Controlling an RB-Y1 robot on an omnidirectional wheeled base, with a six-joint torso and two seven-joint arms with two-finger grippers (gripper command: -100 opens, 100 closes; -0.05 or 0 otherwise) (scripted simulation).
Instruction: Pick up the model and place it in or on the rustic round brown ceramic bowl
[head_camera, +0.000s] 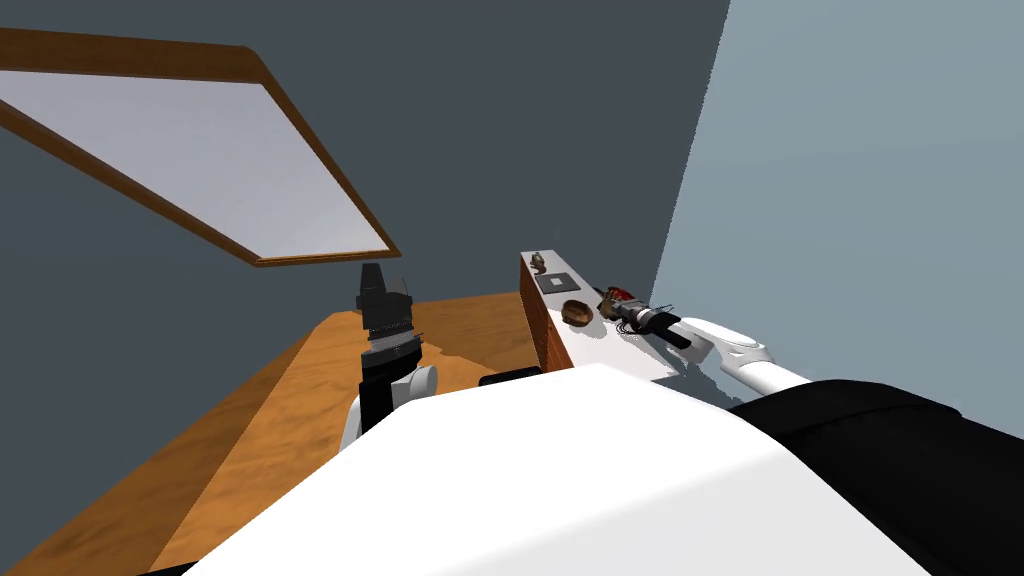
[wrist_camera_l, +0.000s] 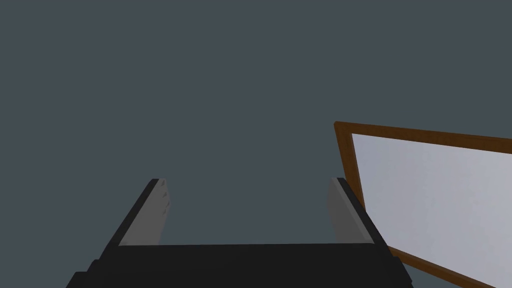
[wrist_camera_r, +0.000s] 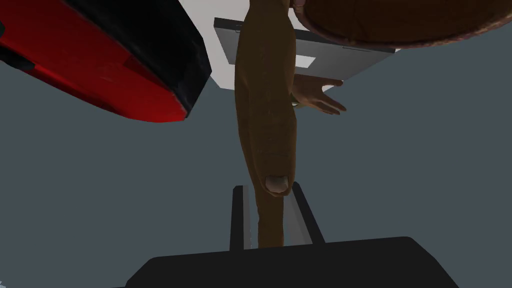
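— What did the right gripper (wrist_camera_r: 267, 186) have?
— Its fingers stood narrow, pressed against the sides of the model (wrist_camera_r: 265, 115), a long brown piece running out past the fingertips.
— And the bowl (head_camera: 577, 312)?
— Just past the fingertips and to their left, near the model's far end. I couldn't tell whether the two touched. A red thing (wrist_camera_r: 115, 75) lay on the fingers' other side.
— The left gripper (wrist_camera_l: 248, 182)?
— Raised, its fingers wide apart.

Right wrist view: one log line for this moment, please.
right gripper: shut on model | bowl: close by model's far end | left gripper: open, empty
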